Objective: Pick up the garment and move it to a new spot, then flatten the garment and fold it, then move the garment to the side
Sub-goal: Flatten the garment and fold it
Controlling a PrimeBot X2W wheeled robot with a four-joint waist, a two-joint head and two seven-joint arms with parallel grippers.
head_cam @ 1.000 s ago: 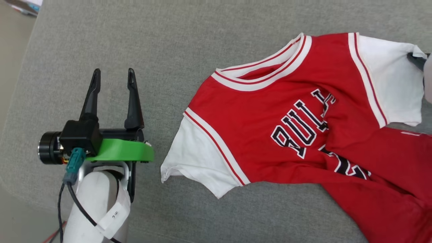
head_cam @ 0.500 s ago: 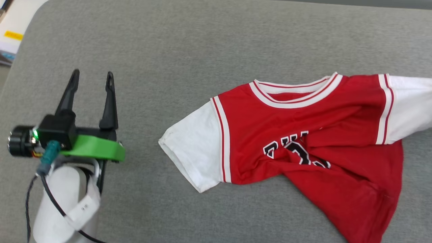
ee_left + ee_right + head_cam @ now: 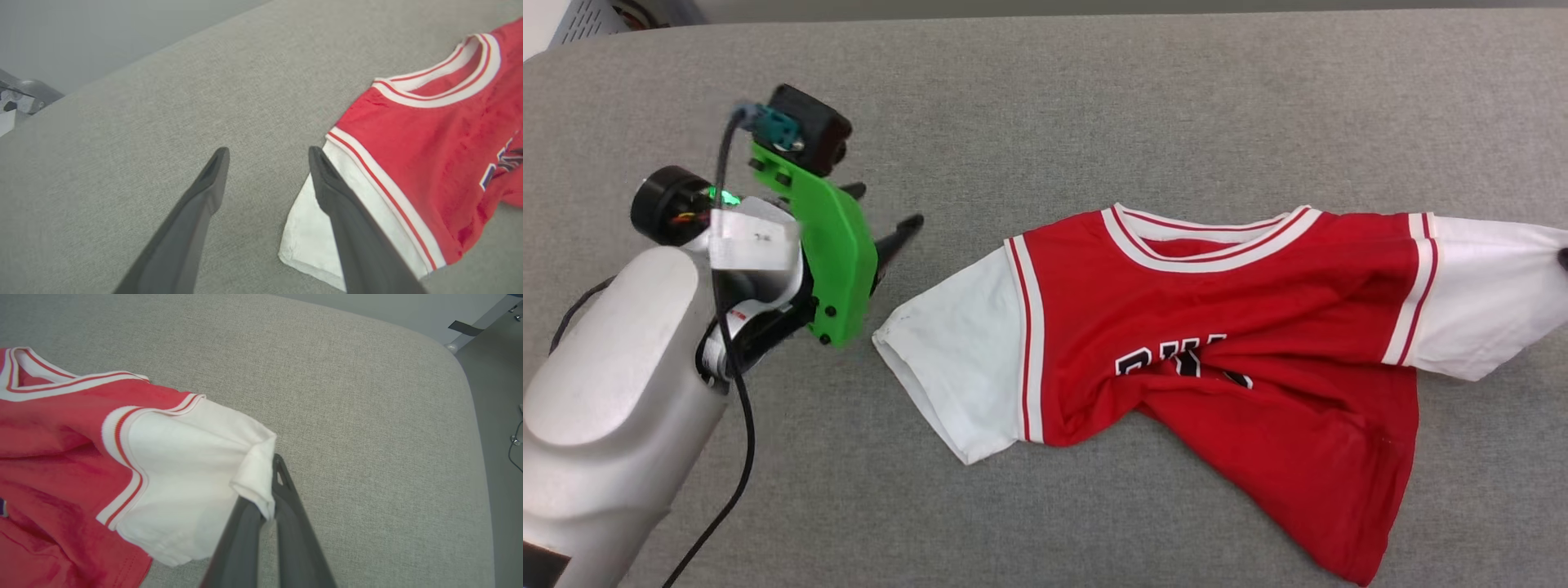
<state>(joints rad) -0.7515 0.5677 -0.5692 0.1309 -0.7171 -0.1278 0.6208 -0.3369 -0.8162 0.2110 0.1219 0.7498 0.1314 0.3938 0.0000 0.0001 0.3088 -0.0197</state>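
The garment point(image 3: 1258, 318) is red, white-sleeved (red-and-white striped trim).

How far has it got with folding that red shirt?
Early on. Done: the right gripper is shut on the edge of one white sleeve. In hand: the left gripper, open, points at the other sleeve without gripping it. Left: the garment lies rumpled on the grey surface, its lettering half buried in a crease, so flattening, folding and setting aside all remain.
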